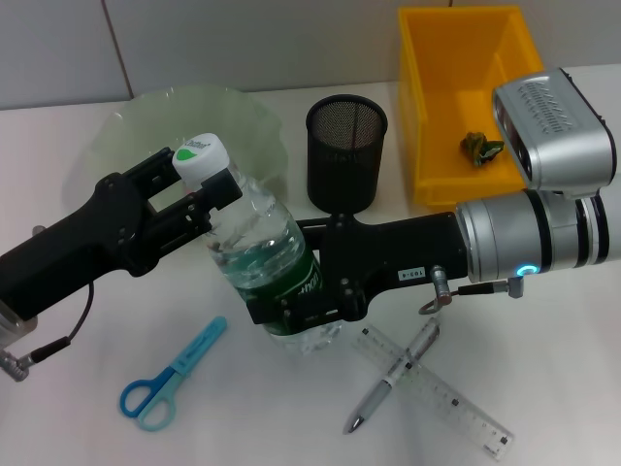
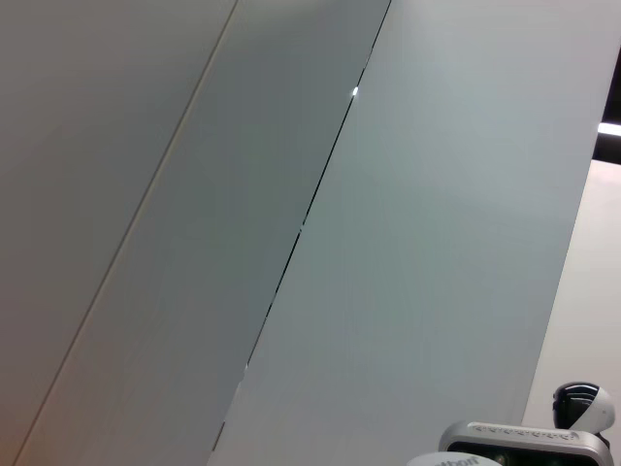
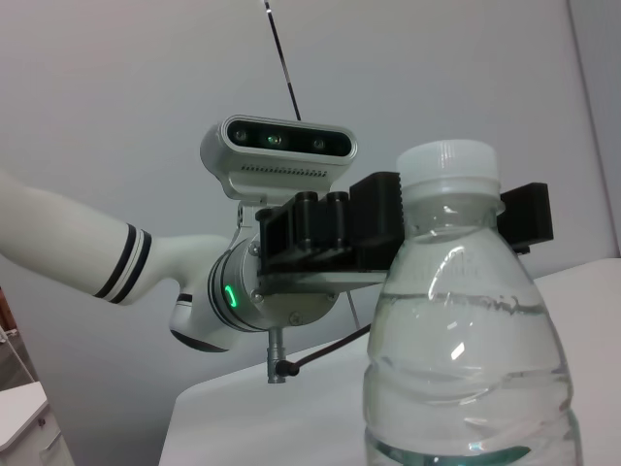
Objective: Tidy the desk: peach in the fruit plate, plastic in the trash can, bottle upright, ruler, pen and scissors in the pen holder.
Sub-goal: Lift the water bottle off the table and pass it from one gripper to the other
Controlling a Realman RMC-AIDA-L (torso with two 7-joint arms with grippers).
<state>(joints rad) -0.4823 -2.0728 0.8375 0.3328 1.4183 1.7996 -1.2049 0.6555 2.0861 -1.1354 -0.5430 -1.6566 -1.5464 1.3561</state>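
The clear water bottle [image 1: 262, 257] with a green label and white cap [image 1: 201, 155] is held nearly upright above mid-table. My left gripper [image 1: 209, 180] comes in from the left and is open around its neck just under the cap. My right gripper [image 1: 291, 311] is shut on its lower body. The right wrist view shows the bottle [image 3: 466, 359] close up, with the left gripper's black fingers [image 3: 376, 209] either side of the neck. Blue scissors [image 1: 170, 377], a pen [image 1: 393, 374] and a clear ruler [image 1: 437, 388] lie at the front. The peach is out of view.
A black mesh pen holder [image 1: 346, 146] stands behind the bottle. A pale green glass plate [image 1: 146, 121] lies at the back left. The yellow bin [image 1: 427, 126] at the back right holds a crumpled scrap [image 1: 480, 148].
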